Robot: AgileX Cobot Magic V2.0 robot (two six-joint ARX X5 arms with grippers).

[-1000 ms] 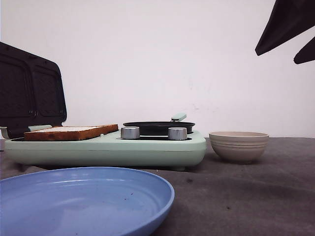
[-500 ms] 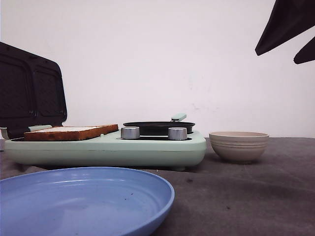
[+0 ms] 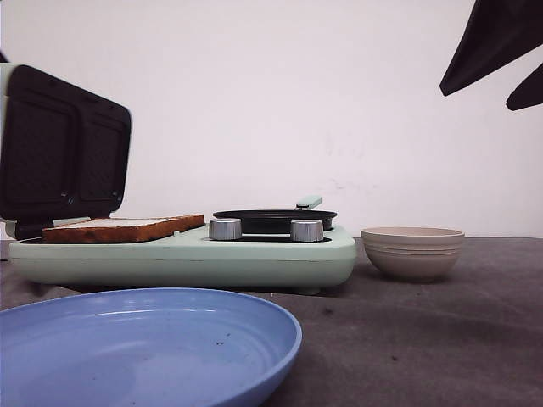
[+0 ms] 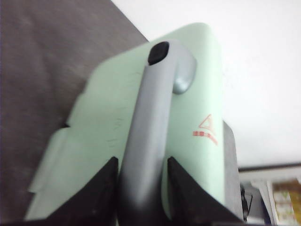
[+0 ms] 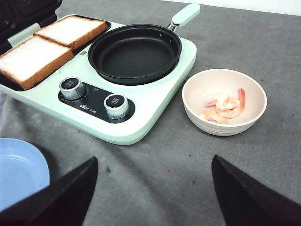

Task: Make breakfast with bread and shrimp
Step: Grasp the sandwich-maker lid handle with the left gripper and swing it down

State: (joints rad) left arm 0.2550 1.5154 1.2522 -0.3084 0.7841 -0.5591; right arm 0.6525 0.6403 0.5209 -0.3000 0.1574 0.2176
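Two slices of bread (image 5: 70, 29) lie side by side on the dark plate of the mint-green sandwich maker (image 5: 155, 101); one shows edge-on in the front view (image 3: 123, 227). Pink shrimp (image 5: 225, 107) lie in the beige bowl (image 5: 195, 110), to the right of the appliance. My left gripper (image 4: 141, 162) is shut on the grey handle (image 4: 153, 117) of the appliance's lid (image 3: 64, 144), which stands tilted over the bread. My right gripper (image 5: 154, 162) is open and empty, high above the table in front of the appliance and bowl, and shows at the upper right of the front view (image 3: 475, 98).
A black frying pan (image 5: 134, 54) sits on the appliance's right half, with two silver knobs (image 5: 116, 103) in front of it. A blue plate (image 3: 144, 339) lies at the front left. The beige bowl also shows in the front view (image 3: 412, 252).
The lid has swung forward and towards the bread, with its green edge now showing at the top left. The right gripper, bread, bowl and plate have not moved.
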